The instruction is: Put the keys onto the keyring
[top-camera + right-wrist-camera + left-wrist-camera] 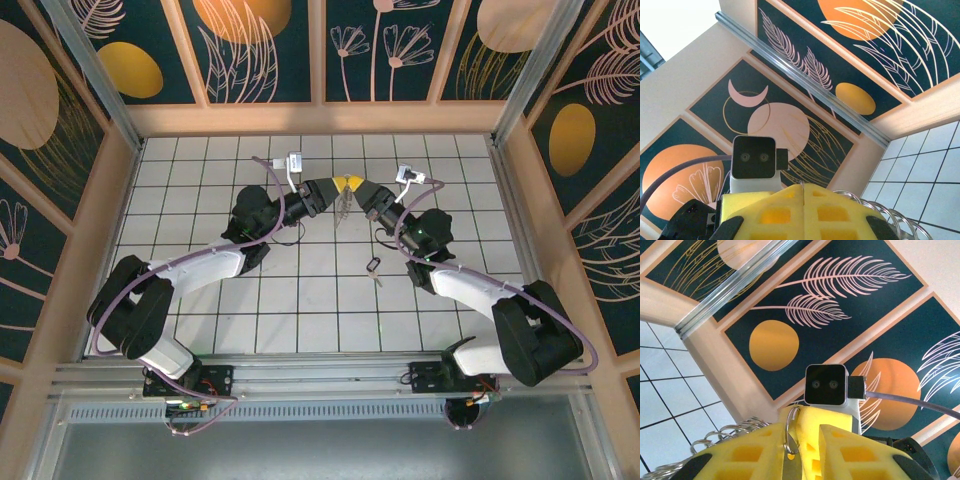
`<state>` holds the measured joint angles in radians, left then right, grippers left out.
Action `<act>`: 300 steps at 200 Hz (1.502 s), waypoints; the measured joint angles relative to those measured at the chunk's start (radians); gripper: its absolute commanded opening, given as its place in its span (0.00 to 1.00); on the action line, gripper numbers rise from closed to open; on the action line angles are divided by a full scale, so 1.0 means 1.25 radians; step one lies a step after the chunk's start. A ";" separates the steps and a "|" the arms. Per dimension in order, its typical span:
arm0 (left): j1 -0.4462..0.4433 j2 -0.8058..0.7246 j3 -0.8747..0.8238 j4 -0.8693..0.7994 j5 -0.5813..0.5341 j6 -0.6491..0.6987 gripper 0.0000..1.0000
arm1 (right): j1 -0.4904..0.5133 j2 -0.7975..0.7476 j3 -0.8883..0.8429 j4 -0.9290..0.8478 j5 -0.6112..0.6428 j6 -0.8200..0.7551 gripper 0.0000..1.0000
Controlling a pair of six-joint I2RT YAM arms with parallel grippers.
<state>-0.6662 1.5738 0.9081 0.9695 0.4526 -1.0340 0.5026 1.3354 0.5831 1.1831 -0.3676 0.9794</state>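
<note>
My right gripper (802, 189) is clenched; whether my left gripper (802, 432) grips, I cannot tell. Between them, the silvery, wire-looped keyring (345, 207); a black-headed key (374, 267) lies nearer.

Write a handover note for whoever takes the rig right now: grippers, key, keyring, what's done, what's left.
Left gripper: raised over mid-table, with a small metal ring between its fingers. Can't tell if it is clamped.
Right gripper: shut, tip to tip with the left one.
Keyring: hangs where the two grippers meet, off the floor.
Key: lies loose on the tiles, apart from both grippers.
Done: keyring is up.
Left: pick up the key and thread it on.
</note>
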 measured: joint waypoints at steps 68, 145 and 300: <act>0.000 0.008 0.001 0.001 0.000 0.000 0.13 | 0.002 0.003 0.000 0.007 -0.001 0.000 0.00; 0.000 0.011 0.001 0.017 0.000 -0.005 0.00 | 0.001 0.002 0.000 0.010 0.001 0.000 0.23; -0.002 0.010 0.125 -0.194 0.135 0.204 0.00 | -0.123 -0.162 -0.050 -0.109 -0.130 -0.067 0.41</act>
<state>-0.6682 1.5867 1.0649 0.7269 0.6216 -0.7792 0.3492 1.1324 0.5201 1.0466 -0.5301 0.8959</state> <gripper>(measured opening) 0.049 0.411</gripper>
